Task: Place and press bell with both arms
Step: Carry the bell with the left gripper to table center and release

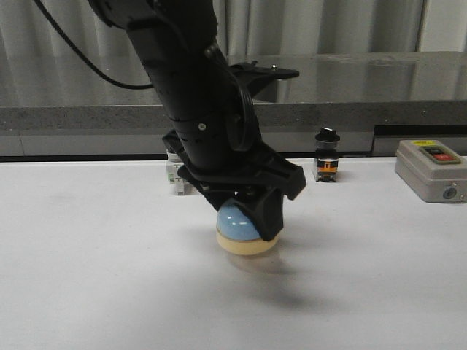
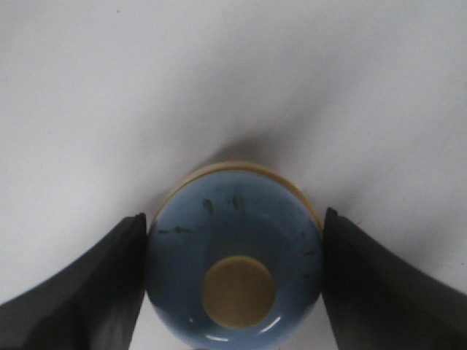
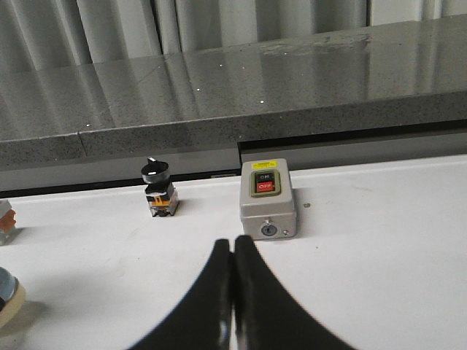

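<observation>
The bell (image 1: 235, 227) is a light-blue dome on a cream base, in the middle of the white table. My left gripper (image 1: 248, 219) comes down over it from above, and its two dark fingers press against the dome's sides. In the left wrist view the bell (image 2: 233, 255) fills the gap between the fingers (image 2: 102, 284), with the cream button facing the camera. I cannot tell whether the base rests on the table or hangs just above it. My right gripper (image 3: 233, 244) is shut and empty, well above the table. The bell's edge (image 3: 6, 292) shows far to its side.
A grey box with red and black buttons (image 1: 430, 169) stands at the right; it is just beyond the right fingertips (image 3: 267, 198). A black-knobbed switch (image 1: 326, 155) stands at the back. A white switch (image 1: 175, 175) is partly hidden behind the left arm. A grey stone ledge (image 1: 350, 109) borders the table's far edge.
</observation>
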